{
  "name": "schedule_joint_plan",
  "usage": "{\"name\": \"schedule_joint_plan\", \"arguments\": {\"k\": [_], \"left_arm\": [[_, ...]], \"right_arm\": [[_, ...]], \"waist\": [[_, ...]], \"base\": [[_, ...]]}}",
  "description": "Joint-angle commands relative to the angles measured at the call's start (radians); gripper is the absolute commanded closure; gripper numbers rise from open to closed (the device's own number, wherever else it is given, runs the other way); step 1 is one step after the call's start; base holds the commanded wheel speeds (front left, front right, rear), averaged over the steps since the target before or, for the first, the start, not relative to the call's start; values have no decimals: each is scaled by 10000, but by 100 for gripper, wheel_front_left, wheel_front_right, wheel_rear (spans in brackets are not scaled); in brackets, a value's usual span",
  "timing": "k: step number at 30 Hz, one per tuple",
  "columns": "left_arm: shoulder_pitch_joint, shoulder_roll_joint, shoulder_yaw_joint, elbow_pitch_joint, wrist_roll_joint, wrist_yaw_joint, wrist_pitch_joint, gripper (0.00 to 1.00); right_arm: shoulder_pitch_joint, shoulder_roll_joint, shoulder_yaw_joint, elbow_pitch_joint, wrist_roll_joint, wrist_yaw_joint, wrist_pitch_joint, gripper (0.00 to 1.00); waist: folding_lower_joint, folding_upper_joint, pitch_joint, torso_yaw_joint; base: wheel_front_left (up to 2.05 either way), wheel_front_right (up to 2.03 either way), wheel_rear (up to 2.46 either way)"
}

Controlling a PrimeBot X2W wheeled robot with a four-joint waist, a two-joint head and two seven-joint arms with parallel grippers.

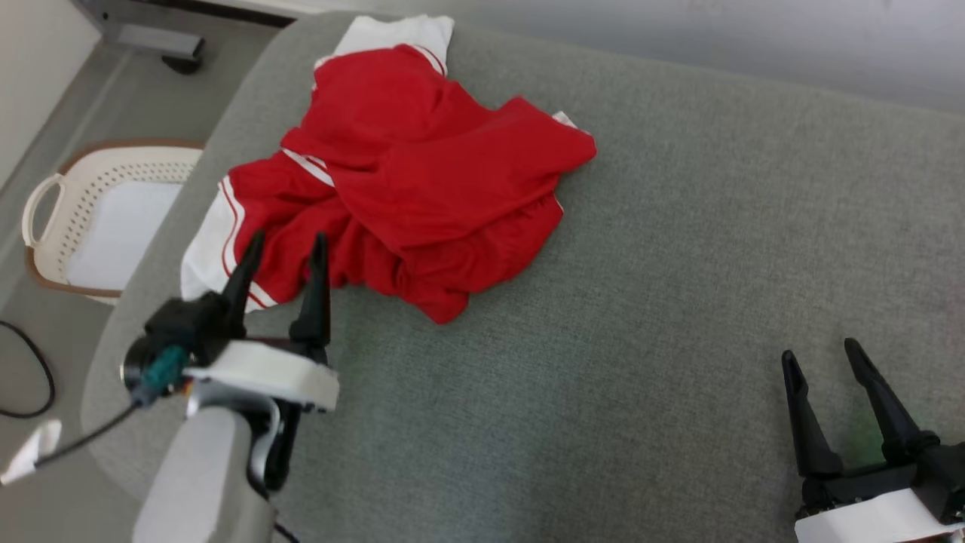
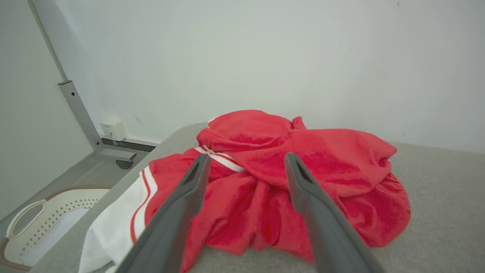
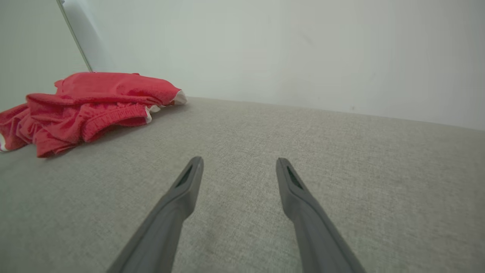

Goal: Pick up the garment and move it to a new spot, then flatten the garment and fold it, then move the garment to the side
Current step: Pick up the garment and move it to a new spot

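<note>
Left gripper (image 1: 289, 237), jaws wide, hovers at seven o'clock, tips at the edge of the red garment (image 1: 422, 173) — crumpled at eleven o'clock on the grey cushion (image 1: 678, 264). Right gripper (image 1: 820, 349), equally wide, sits at five o'clock. Pickup step, I'd judge — next, lower and pinch a fold.

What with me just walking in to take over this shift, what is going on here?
A two-armed robot faces a grey padded surface where a red and white garment lies crumpled. Its left gripper is open, fingers pointing at the garment's near edge but not closed on it. The right gripper is open too, over bare padding well off to the right. Nothing is lifted yet. A laundry basket sits on the floor to the left.
</note>
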State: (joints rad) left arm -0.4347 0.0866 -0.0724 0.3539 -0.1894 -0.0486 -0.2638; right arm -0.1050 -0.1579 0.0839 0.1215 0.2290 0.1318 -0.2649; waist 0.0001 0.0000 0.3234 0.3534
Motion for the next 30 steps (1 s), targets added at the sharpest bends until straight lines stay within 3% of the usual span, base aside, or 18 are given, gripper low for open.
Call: {"name": "schedule_joint_plan", "arguments": {"k": [1, 9, 20, 21, 22, 23, 30], "left_arm": [[-642, 210, -28, 264, -42, -140, 112, 0], [-3886, 1003, -953, 2242, -580, -783, 2085, 0], [-5433, 1987, -3501, 3649, -2939, -791, 5168, 0], [-5518, 2143, -3907, 3903, -3152, -791, 5469, 10], [-5574, 2210, -3996, 4043, -3270, -792, 5446, 61], [-5616, 2280, -4075, 4161, -3344, -792, 5352, 100], [-5910, 2636, -4074, 4345, -4097, -793, 4492, 100]], "right_arm": [[-234, -184, 27, -45, -91, -21, 7, 0], [-517, -774, 377, 394, -6, -24, 82, 0], [-788, -868, 774, 475, 96, -24, 86, 0], [-837, -858, 804, 476, 102, -27, 86, 0], [-855, -843, 806, 484, 110, -29, 84, 0], [-873, -822, 808, 490, 122, -30, 84, 0], [-557, -558, 668, 422, 147, -32, 49, 0]], "waist": [[-1, 0, 1037, -54], [-1, 0, 1688, 7], [-1, 0, 1748, -396], [-1, 0, 1761, -511], [-1, 0, 1751, -572], [-1, 0, 1730, -634], [-1, 0, 1117, -938]], "base": [[0, 0, 0], [0, 0, 0], [0, 0, 0], [0, 0, 0], [0, 0, 0], [0, 0, 0], [0, 0, 0]]}}
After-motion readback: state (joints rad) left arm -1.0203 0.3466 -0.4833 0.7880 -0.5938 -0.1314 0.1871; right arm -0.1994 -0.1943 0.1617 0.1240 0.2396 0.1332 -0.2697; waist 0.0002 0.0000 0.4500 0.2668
